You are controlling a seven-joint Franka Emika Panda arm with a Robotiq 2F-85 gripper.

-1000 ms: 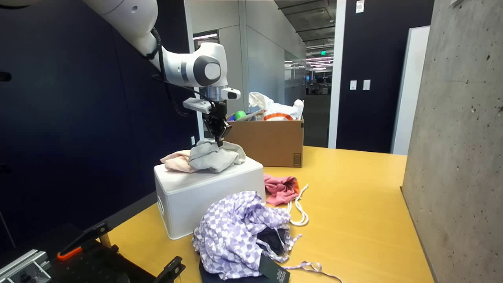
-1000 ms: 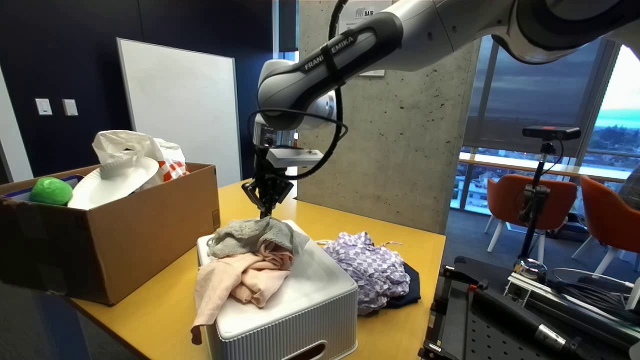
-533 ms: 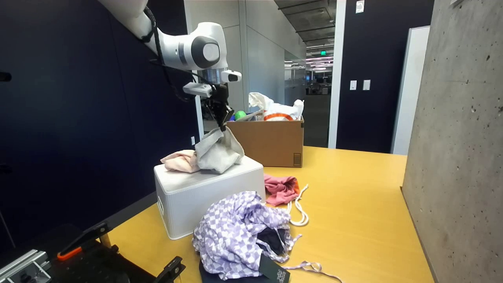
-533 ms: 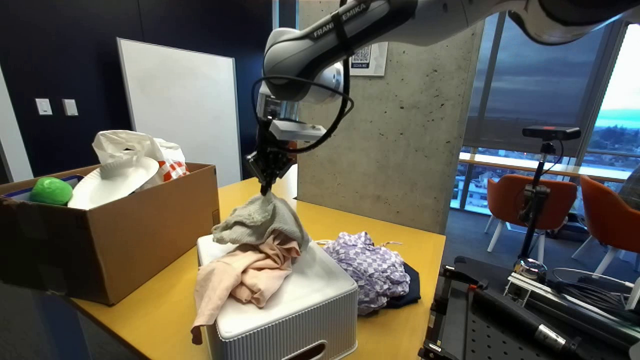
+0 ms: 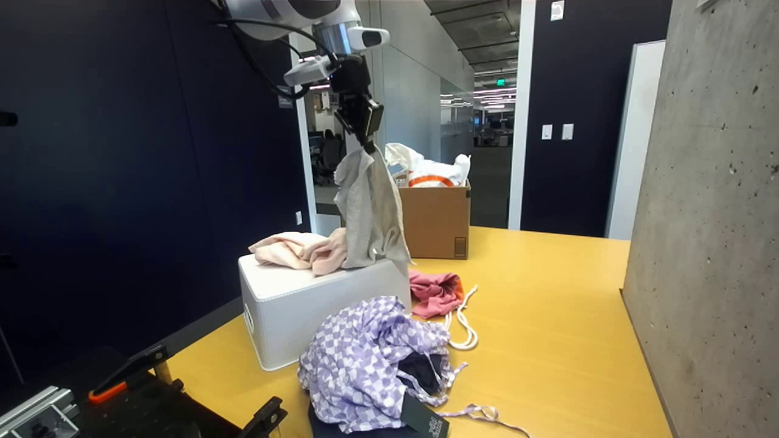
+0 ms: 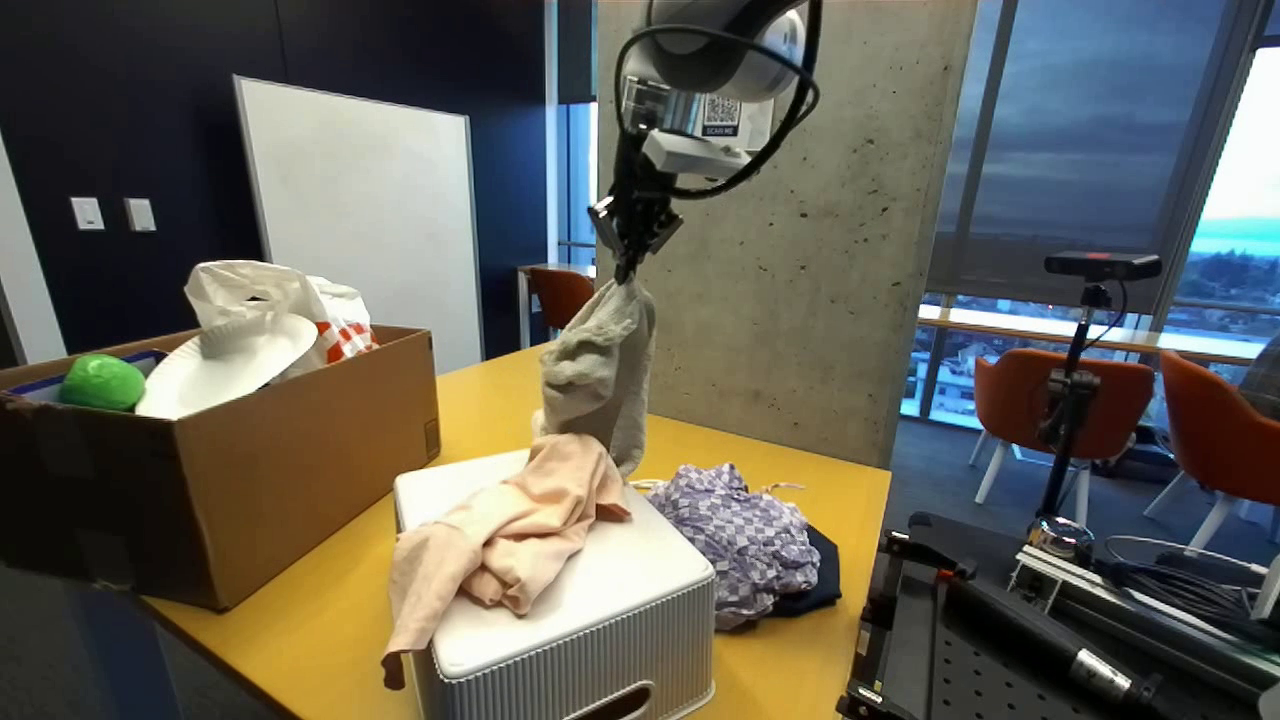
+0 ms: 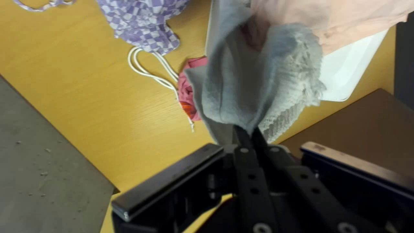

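My gripper [image 5: 369, 146] is shut on the top of a grey cloth [image 5: 372, 213], high above the white ribbed box [image 5: 322, 310]. In the wrist view the fingertips pinch a fold of the grey cloth [image 7: 239, 87], which hangs down and spreads below them. Its lower end reaches the level of the box top, beside a peach cloth [image 6: 510, 540] lying crumpled there. One end of the peach cloth drapes over the box's side, and another part stands raised against the grey cloth. Whether the two are caught together I cannot tell.
A cardboard box [image 6: 310, 470] holding a green ball [image 6: 103, 382], a white plate [image 6: 228, 365] and a bag stands on the yellow table. A purple checkered cloth [image 5: 371, 365] and a pink cloth [image 5: 435, 293] with white cord lie beside the white box. A concrete wall [image 5: 706, 213] borders the table.
My gripper has risen well up from the box and shifted toward the concrete wall, lifting the grey cloth from a heap into a hanging length. Part of the peach cloth has been drawn along.
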